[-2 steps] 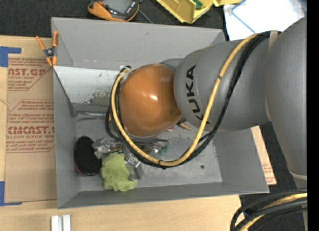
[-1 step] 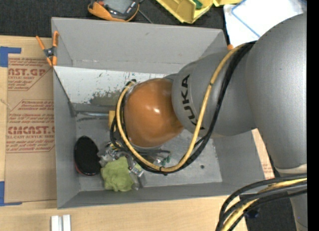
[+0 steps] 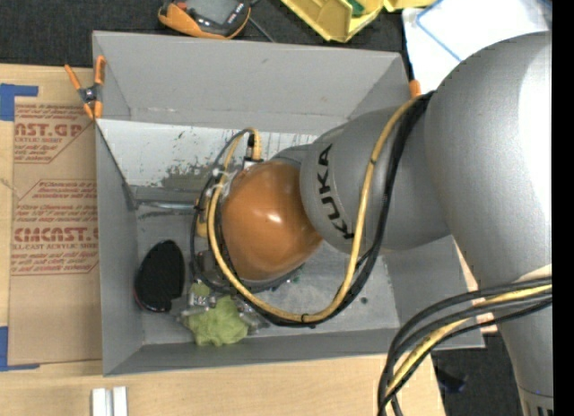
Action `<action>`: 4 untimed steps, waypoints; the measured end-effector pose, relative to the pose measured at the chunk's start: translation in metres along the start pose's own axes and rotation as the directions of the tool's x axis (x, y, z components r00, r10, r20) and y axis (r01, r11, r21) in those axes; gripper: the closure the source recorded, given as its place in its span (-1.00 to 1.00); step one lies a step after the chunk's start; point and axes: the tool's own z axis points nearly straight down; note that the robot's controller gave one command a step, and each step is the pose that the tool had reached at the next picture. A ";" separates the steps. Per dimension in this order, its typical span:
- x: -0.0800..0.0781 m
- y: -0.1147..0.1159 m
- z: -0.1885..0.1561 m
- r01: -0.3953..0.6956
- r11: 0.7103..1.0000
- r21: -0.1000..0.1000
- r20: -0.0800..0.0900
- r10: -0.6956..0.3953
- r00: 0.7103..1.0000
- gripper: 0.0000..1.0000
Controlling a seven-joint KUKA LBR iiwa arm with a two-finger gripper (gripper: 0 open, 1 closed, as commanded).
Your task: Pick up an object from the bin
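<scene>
The grey bin point(image 3: 117, 226) shows two loose things, both toward its near left: one black oval thing point(image 3: 160, 275) and one yellow-green crumpled lump point(image 3: 218, 323) to its right.

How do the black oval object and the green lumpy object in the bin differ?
The black oval object is dark, smooth and rounded; the green lumpy object is pale, crumpled and irregular. The black one lies further left in the view. Both rest in the bin.
</scene>
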 end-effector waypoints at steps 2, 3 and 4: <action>-0.008 0.000 -0.001 -0.117 0.993 -0.010 -0.004 0.117 0.993 1.00; -0.007 0.002 -0.027 -0.117 0.993 -0.018 -0.009 0.116 0.993 1.00; -0.009 0.001 -0.055 -0.117 0.993 -0.014 -0.006 0.117 0.993 1.00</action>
